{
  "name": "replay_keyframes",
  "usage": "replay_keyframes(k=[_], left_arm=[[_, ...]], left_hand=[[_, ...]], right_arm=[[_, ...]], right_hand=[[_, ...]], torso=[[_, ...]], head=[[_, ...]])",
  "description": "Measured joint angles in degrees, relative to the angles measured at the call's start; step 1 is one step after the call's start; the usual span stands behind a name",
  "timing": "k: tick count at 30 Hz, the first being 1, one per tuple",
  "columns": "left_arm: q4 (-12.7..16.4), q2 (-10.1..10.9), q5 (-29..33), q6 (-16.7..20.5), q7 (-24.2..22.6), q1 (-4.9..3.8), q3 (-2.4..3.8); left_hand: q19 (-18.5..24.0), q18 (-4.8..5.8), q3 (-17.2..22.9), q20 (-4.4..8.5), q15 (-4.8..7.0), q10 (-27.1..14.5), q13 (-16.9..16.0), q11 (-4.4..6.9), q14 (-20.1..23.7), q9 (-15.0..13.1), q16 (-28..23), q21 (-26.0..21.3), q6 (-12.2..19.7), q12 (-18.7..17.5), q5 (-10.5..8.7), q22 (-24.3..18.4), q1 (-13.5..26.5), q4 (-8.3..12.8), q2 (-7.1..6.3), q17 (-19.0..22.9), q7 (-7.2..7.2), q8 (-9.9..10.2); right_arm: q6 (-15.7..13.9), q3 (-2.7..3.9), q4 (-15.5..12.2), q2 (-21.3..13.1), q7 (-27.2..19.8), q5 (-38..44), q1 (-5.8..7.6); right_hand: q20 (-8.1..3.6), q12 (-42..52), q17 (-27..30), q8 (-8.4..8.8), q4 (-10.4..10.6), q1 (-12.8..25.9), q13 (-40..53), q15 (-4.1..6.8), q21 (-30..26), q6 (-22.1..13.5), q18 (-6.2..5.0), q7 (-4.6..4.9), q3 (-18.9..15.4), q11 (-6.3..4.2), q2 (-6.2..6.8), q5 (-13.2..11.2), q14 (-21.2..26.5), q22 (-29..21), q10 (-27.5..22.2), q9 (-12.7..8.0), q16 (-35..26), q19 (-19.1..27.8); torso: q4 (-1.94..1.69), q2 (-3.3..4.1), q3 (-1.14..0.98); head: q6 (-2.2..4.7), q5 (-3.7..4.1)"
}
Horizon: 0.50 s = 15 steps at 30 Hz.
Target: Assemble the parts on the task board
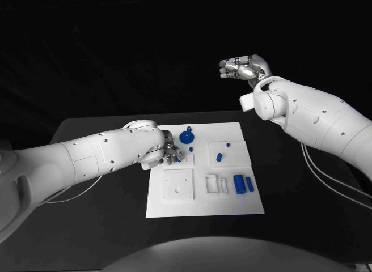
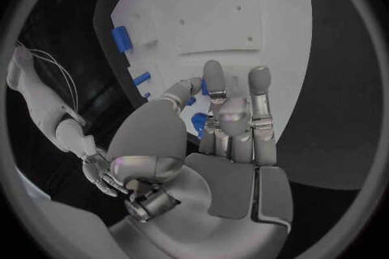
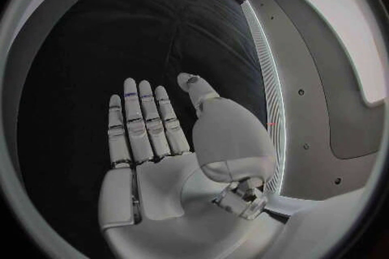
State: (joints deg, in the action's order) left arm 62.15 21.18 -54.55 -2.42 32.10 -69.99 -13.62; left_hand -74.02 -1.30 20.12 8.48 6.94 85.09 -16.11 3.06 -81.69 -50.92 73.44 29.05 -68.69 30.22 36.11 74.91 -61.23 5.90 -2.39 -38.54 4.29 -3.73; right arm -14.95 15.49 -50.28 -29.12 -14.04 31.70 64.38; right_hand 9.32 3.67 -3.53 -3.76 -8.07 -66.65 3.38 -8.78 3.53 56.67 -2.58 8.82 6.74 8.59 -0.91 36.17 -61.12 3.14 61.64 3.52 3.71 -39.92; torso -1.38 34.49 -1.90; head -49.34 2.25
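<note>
The task board (image 1: 204,205) is plain white, lying on a black surface (image 1: 96,136). The parts on it are blue: a round piece (image 1: 187,136) in a deep blue, a small peg (image 1: 220,156) and two cylinders (image 1: 243,183) of the same shade. Both arms are white with small dark dots; the left hand (image 1: 169,153) and the right hand (image 1: 241,68) are silver with grey pads

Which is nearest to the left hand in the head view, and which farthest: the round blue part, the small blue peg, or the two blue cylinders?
From the left hand:
1. Round blue part, just beyond the fingers, at the board's far edge.
2. Small blue peg, mid-board, toward the right.
3. Two blue cylinders, by the board's right edge, nearer the robot.
</note>
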Motion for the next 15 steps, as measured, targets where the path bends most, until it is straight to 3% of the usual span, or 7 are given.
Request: replay_keyframes(k=[2, 5, 11, 15], left_arm=[[0.0, 0.0, 0.0, 0.0, 0.0, 0.0, 0.0], [0.0, 0.0, 0.0, 0.0, 0.0, 0.0, 0.0], [-0.1, -0.2, 0.0, 0.0, 0.0, -0.03, 0.0], [-0.1, -0.4, 0.0, 0.0, 0.1, -0.01, -0.04]], left_hand=[[0.0, 0.0, 0.0, 0.0, 0.0, 0.0, -0.1, 0.0, 0.0, 0.0, 0.0, 0.0, 0.0, 0.0, 0.0, 0.0, 0.0, 0.0, 0.0, 0.0, 0.0, -0.1], [0.0, 0.0, 0.0, 0.0, 0.0, 0.0, -0.4, 0.0, 0.0, -0.2, 0.6, 0.0, 0.0, 0.6, -2.9, 0.0, 0.2, 0.0, 0.34, -0.6, 0.0, -0.1], [0.0, 0.01, 0.0, 0.0, 0.0, 0.0, -0.5, 0.0, 0.0, -1.5, 1.1, 0.0, 0.0, 1.4, -4.08, 0.0, 0.0, 0.0, 0.49, -1.2, 0.0, -0.1], [-0.2, 0.01, 0.1, -0.21, 0.1, 0.0, -0.7, 0.0, -0.3, -2.7, 1.3, 0.0, 0.0, 1.8, -6.5, 0.0, -0.3, -0.1, 0.78, -1.5, 0.01, -0.1]], right_arm=[[0.0, 0.0, 0.0, 0.0, 0.0, 0.0, 0.0], [0.0, 0.0, 0.0, 0.0, 0.0, 0.0, 0.0], [0.0, 0.0, -0.1, 0.0, 0.0, 0.0, 0.0], [0.0, 0.0, -0.2, 0.0, 0.0, 0.0, -0.01]], right_hand=[[0.0, 0.0, 0.0, 0.0, 0.0, 0.0, 0.0, 0.0, 0.0, 0.0, 0.0, 0.0, 0.0, 0.0, 0.0, 0.0, 0.0, 0.0, 0.0, 0.0, 0.0, 0.0], [0.0, 0.0, 0.0, 0.0, 0.0, 0.0, 0.0, 0.0, 0.0, 0.0, 0.0, 0.0, 0.0, 0.0, 0.0, 0.0, 0.0, 0.0, 0.0, 0.0, 0.0, 0.0], [0.0, 0.0, 0.0, 0.0, 0.0, 0.2, 0.0, -0.07, 0.0, 0.0, 0.0, 0.0, 0.5, 0.0, 0.17, 0.0, 0.1, 0.0, 0.0, 0.0, 0.0, 0.0], [0.0, 0.0, 0.0, 0.0, 0.0, 0.2, 0.0, -0.16, 0.0, 0.0, 0.0, 0.0, 0.5, 0.0, 0.23, 0.0, 0.2, 0.0, 0.0, 0.0, 0.0, 0.0]], torso=[[0.01, 0.01, 0.0], [0.04, 0.02, -0.02], [0.05, 0.03, -0.05], [0.05, 0.04, -0.05]], head=[[0.02, 0.0], [0.02, -0.01], [-0.04, -0.01], [-0.06, -0.01]])
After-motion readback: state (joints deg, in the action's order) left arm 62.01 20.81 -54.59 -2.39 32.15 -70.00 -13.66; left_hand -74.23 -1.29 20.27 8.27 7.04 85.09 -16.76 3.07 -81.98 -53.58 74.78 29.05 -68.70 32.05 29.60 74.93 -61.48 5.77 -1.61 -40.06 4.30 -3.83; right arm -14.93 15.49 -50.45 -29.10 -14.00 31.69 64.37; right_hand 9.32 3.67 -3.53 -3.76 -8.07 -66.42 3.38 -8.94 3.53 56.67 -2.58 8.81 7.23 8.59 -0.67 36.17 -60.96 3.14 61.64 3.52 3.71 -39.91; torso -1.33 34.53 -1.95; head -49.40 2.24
